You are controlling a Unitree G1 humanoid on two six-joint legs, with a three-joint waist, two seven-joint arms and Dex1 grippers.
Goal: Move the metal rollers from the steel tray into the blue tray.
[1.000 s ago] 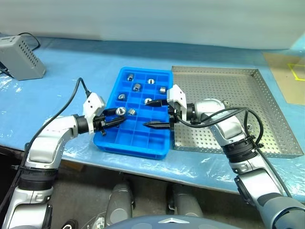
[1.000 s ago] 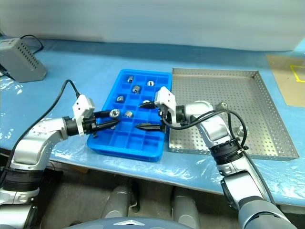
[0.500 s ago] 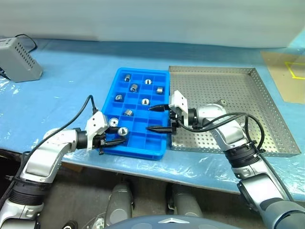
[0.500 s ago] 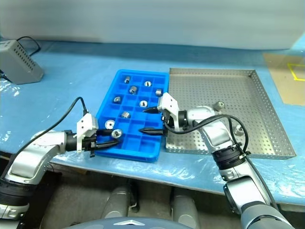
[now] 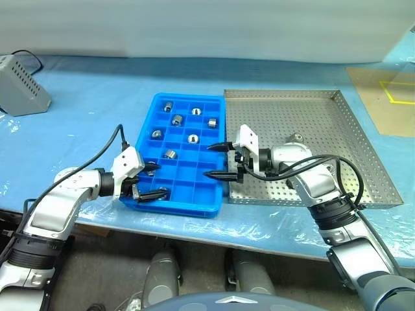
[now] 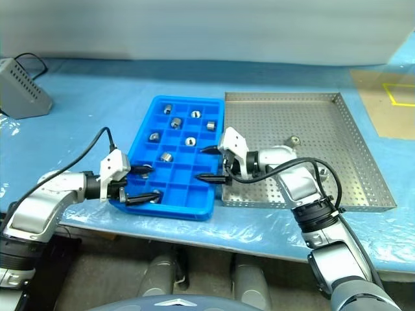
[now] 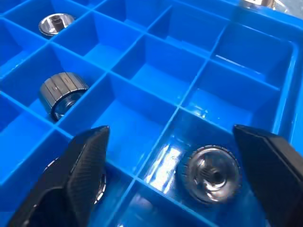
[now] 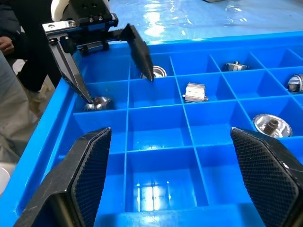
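The blue tray (image 5: 200,159) lies left of the steel tray (image 5: 353,133). Several metal rollers sit in its compartments, among them one at the far end (image 5: 167,107) and one mid-tray (image 5: 170,153). My left gripper (image 5: 157,181) hangs open over the tray's near left corner. A roller (image 7: 210,172) lies in the compartment between its fingers, touching neither. My right gripper (image 5: 213,161) stands open with nothing in it, over the blue tray's right edge. Two rollers remain on the steel tray.
A grey box (image 5: 23,84) with a cable stands at the table's far left. A tan floor patch with yellow tape (image 5: 395,91) shows at the far right. A person in dark clothes (image 8: 14,56) stands past the table edge. Blue sheeting covers the table.
My left gripper has opened and let go of the roller, which now lies in a near-left compartment of the blue tray. The camera view has shifted. The right gripper stays open.
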